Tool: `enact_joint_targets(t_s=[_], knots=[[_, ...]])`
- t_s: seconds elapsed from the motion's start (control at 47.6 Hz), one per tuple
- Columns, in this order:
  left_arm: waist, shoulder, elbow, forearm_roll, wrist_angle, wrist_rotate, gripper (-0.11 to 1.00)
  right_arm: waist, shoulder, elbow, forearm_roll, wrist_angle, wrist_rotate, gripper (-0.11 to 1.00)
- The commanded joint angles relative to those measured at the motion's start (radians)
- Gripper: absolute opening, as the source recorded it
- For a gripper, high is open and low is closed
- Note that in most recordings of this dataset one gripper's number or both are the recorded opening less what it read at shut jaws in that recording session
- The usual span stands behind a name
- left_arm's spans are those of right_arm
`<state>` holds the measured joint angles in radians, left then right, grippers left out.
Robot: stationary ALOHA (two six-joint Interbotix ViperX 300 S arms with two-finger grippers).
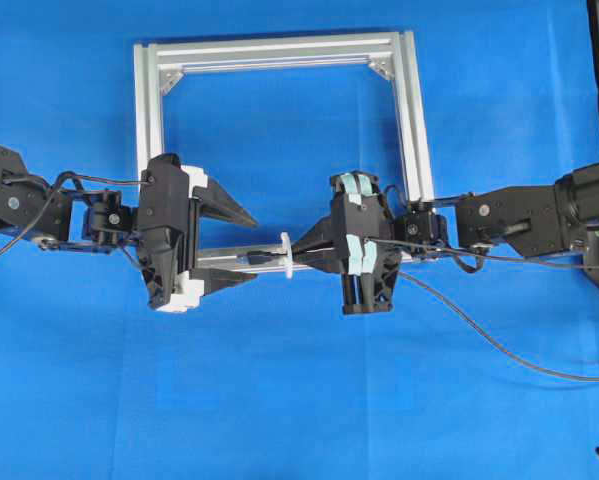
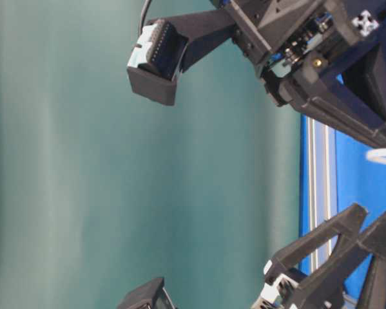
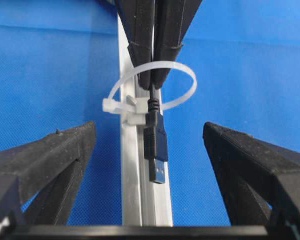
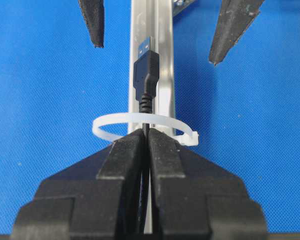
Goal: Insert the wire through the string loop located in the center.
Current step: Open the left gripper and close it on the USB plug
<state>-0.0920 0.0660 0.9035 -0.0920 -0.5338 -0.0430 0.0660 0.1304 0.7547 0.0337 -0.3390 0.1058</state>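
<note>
At the centre of the overhead view, the right claw (image 1: 297, 252) is pinched together on the wire (image 1: 499, 345), just behind its plug (image 3: 156, 150). The plug has already passed through the string loop (image 3: 152, 90), a white zip tie standing on the lower bar of the frame (image 1: 409, 110). The rest of the wire trails off to the right edge of the picture. The left claw (image 1: 241, 245) waits just left of the loop with its jaws wide apart, one on each side of the plug and touching nothing.

Risks, as a judgement: if the left claw closes off-centre it could knock the plug sideways or bend the flimsy loop. If the right claw lets go too early, the springy wire might slide back out.

Everything rests on a plain blue worktop (image 1: 79, 400); the table-level view shows mostly a blurred grey-green backdrop (image 2: 83, 161).
</note>
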Motion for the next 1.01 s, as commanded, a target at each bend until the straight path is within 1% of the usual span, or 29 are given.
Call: enact_joint_targets(t_s=[0.0, 0.462, 0.714, 0.987], knots=[[-0.003, -0.02, -0.017, 0.003, -0.002, 0.0, 0.92, -0.002, -0.015, -0.02, -0.002, -0.006, 0.0, -0.02], [-0.008, -0.008, -0.037, 0.003, 0.012, 0.0, 0.92, -0.002, -0.015, -0.02, -0.002, -0.006, 0.0, -0.02], [-0.009, 0.044, -0.069, 0.003, 0.048, 0.0, 0.92, -0.002, -0.015, -0.018, -0.002, -0.006, 0.0, -0.02], [-0.008, 0.074, -0.086, 0.003, 0.048, 0.0, 0.9, -0.002, -0.015, -0.018, -0.002, -0.006, 0.0, -0.02]])
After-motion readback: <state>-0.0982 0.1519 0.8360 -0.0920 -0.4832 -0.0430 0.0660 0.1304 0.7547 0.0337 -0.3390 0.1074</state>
